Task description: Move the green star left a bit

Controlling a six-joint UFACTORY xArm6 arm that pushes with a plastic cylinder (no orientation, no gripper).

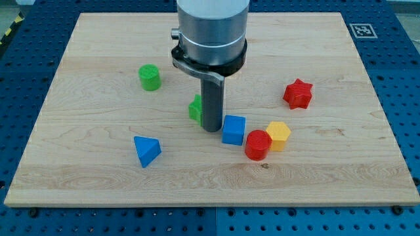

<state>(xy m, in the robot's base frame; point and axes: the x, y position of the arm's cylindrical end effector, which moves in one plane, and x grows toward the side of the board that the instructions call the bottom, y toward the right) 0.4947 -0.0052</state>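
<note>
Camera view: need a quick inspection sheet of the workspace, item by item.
Surface: wooden board, flat.
Job's things: green star, partly hidden behind the rod.
Clutter: green cylinder; blue triangular block; blue cube; red cylinder touching yellow block; red star.
Grippers: none; my tip is against the green star's right side, by the view.
Cables: nothing seen.
Surroundings: blue perforated table; marker tag.

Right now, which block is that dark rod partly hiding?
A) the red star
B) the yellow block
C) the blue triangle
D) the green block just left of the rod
D: my tip stands at the right edge of the green star and the rod covers part of it; the red star, blue triangle and yellow block sit fully in view.
</note>
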